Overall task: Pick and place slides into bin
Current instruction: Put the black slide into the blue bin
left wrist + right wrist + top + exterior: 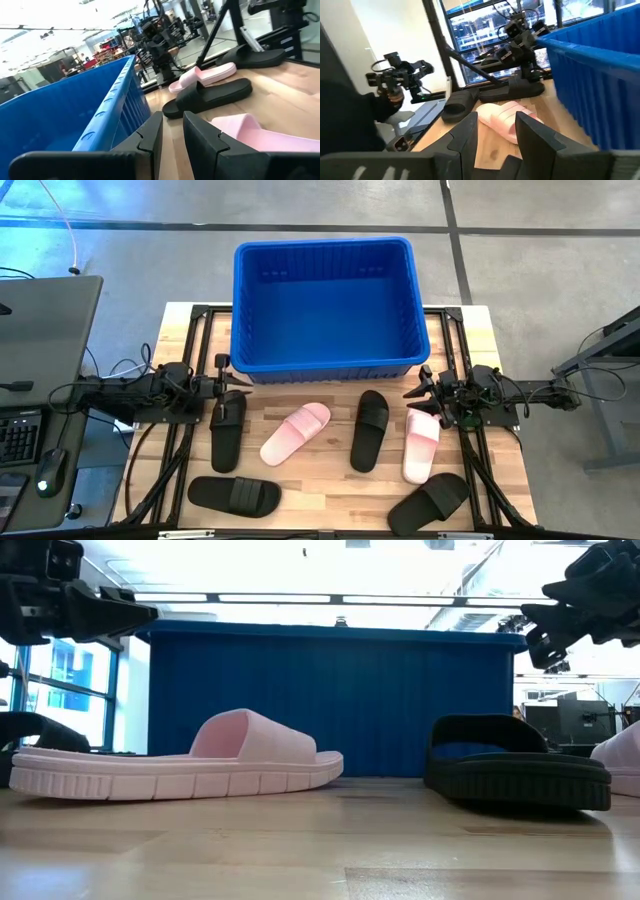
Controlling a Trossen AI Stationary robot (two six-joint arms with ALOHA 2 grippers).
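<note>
Evidently nothing is picked yet: all six slides (296, 432) lie on the table (330, 485) before the empty bin (325, 305), while left gripper (222, 371) and right gripper (424, 383) hover alongside, fingers slightly parted (holding nothing).

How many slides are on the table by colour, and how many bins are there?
Black slides: 4, at and
Pink slides: 2, at and
Blue bin: 1, nothing in it
Total: 7 things, 6 of them slides
</note>
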